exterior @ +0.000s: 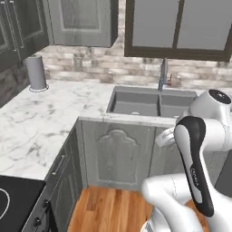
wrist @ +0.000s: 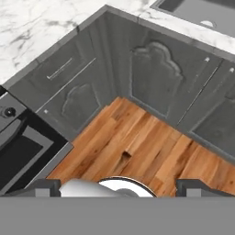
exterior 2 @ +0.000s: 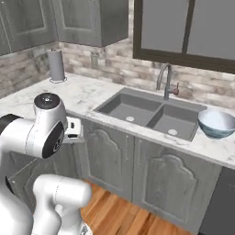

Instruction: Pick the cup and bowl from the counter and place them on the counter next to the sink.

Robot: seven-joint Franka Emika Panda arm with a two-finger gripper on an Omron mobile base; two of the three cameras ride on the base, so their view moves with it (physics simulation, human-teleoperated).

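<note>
White marble counter (exterior 2: 87,94) wraps our corner, where we see the light-blue bowl (exterior 2: 216,123) sitting upright with nothing inside just right of the grey sink (exterior 2: 151,114), while our gripper (wrist: 118,187) hangs wide open above the wooden floor (wrist: 133,151).

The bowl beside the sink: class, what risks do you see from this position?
1. The bowl sits on the counter close to the sink rim, so a nudge might tip it in.
2. The faucet stands near any reach path.
3. The open pincer points at the floor, so a wide swing is needed.
</note>
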